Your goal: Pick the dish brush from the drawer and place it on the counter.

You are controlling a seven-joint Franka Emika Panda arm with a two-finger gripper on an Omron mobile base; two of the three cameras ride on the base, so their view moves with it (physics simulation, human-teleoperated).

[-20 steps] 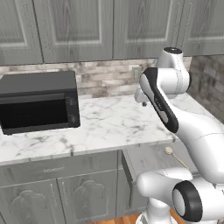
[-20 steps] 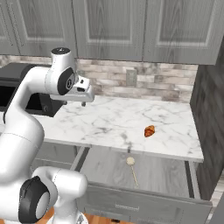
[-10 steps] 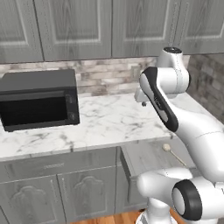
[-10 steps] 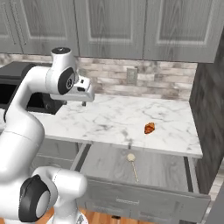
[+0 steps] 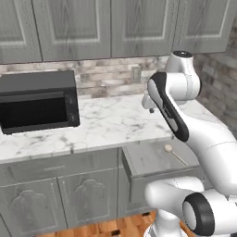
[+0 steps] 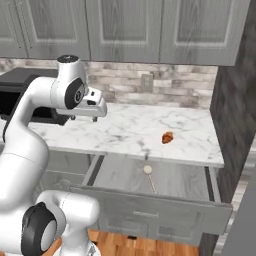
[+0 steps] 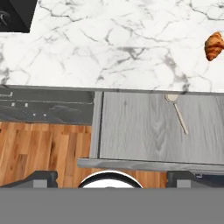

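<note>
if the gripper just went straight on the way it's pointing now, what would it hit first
Probably the open drawer: the gripper points down, and the hand view centres near the drawer's left side. The dish brush lies off to the side. Depth is unclear.

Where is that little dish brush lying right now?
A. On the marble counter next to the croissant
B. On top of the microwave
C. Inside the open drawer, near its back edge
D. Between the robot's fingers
C. The dish brush lies flat on the grey floor of the open drawer, its round head close under the edge of the counter; the croissant sits alone on the marble above.
</note>
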